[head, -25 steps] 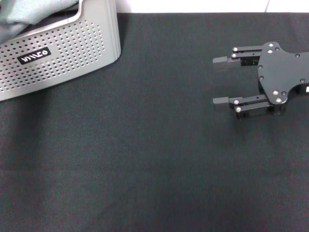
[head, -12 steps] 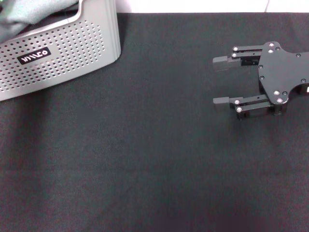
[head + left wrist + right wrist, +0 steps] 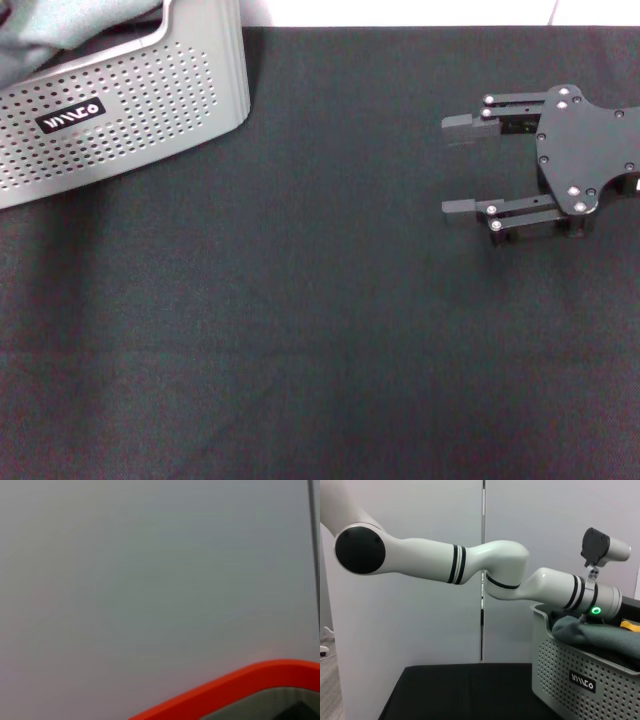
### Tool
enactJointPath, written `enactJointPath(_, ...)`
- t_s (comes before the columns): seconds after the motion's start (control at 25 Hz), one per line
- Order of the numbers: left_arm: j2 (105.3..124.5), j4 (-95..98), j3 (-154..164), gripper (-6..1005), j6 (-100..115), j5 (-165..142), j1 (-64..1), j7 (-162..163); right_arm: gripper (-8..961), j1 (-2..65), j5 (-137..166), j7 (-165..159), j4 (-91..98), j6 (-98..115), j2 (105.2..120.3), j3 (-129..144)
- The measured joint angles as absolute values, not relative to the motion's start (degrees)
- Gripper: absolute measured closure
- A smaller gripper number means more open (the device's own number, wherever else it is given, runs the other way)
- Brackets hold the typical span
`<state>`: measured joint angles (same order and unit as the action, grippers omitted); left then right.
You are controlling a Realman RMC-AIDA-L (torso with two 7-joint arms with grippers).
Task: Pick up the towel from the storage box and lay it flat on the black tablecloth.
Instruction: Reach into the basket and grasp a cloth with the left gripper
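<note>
The towel (image 3: 60, 28) sits bunched in the storage box (image 3: 130, 110), grey face up, spilling over the rim at about ten o'clock in my head view. A sliver of orange-yellow shows in the right wrist view, so it isn't out yet. My left arm (image 3: 485, 572) reaches over the box, probably to grab it (its gripper is hidden, so I can't tell its state). The right gripper (image 3: 458, 165) waits with jaws spread wide at about two o'clock over the black tablecloth (image 3: 300, 340), well apart from the box, leaving the laying area free.
</note>
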<state>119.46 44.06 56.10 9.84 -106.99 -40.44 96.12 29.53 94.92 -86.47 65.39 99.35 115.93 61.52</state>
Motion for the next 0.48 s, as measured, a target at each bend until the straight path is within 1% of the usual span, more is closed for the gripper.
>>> enactJointPath(0.24,119.58,43.8,56.2,914,9.9,-107.2,-40.6,95.8,253,29.5,94.6,-86.3,65.4,99.3,115.91,61.4)
enactJointPath(0.48,119.81,46.0,58.0,970,10.0,-107.2,-39.4,95.7,254,29.3,94.4,-86.2,65.4,99.4,115.84,61.2)
